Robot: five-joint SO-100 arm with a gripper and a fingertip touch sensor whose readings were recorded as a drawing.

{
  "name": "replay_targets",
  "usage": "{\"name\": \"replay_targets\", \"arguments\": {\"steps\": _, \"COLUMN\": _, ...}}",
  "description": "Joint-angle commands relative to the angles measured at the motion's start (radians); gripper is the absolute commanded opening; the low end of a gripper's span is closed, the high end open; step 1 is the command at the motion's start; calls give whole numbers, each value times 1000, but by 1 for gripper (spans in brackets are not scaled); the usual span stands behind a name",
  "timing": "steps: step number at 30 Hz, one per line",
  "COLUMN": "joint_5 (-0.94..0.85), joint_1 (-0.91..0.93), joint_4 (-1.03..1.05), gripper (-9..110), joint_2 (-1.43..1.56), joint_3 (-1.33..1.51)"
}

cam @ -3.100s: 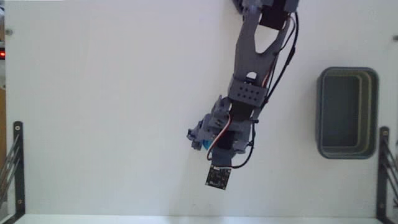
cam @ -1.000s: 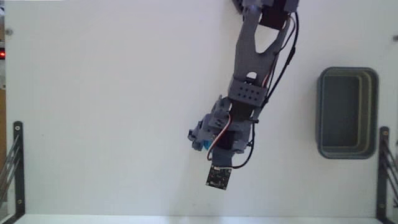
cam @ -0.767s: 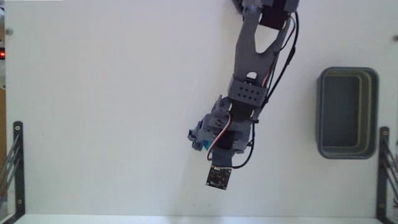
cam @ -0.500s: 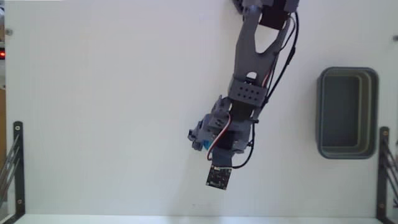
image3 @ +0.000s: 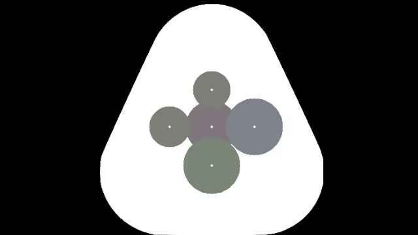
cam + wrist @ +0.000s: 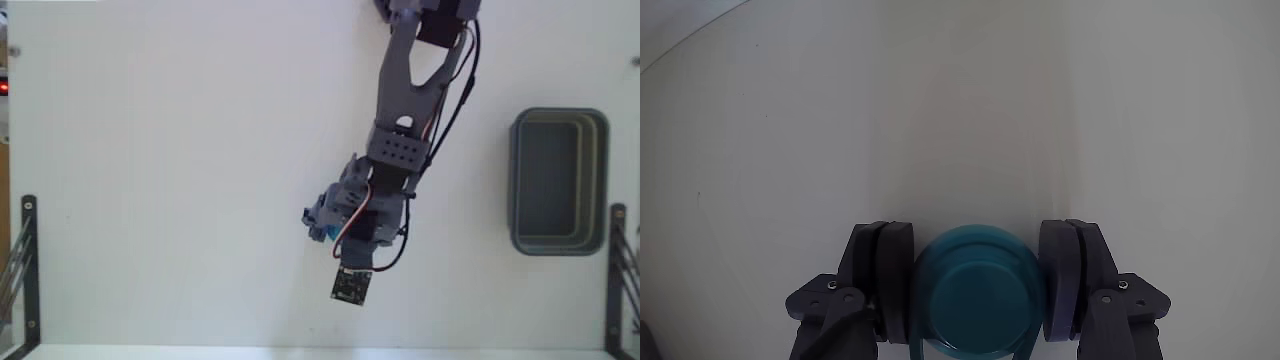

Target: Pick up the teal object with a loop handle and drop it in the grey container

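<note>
The teal object with a loop handle point(image 6: 978, 298) is a small round cup sitting between the two dark fingers point(image 6: 890, 280) in the wrist view, and both pads touch its sides. My gripper point(image 6: 980, 255) is shut on it just above the white table. Only a sliver of the teal object point(image 6: 328, 233) shows under the arm in the fixed view, where the gripper point(image 6: 322, 222) points toward the lower left. The grey container point(image 6: 603, 180) stands empty at the right edge, far from the gripper.
The arm reaches down from its base at the top centre point(image 6: 430, 15) of the fixed view. Black metal brackets stand at the left edge point(image 6: 28, 260) and the right edge point(image 6: 615, 270) of the table. White tabletop lies between gripper and container.
</note>
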Motion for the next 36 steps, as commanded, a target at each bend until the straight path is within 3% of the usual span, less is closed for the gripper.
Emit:
{"name": "replay_targets", "arguments": {"steps": 1, "joint_5": 5, "joint_1": -1, "joint_4": 72, "gripper": 62, "joint_2": 55, "joint_3": -65}}
{"name": "replay_targets", "arguments": {"steps": 36, "joint_5": 5, "joint_1": -1, "joint_4": 634, "gripper": 62, "joint_2": -18, "joint_3": -699}}
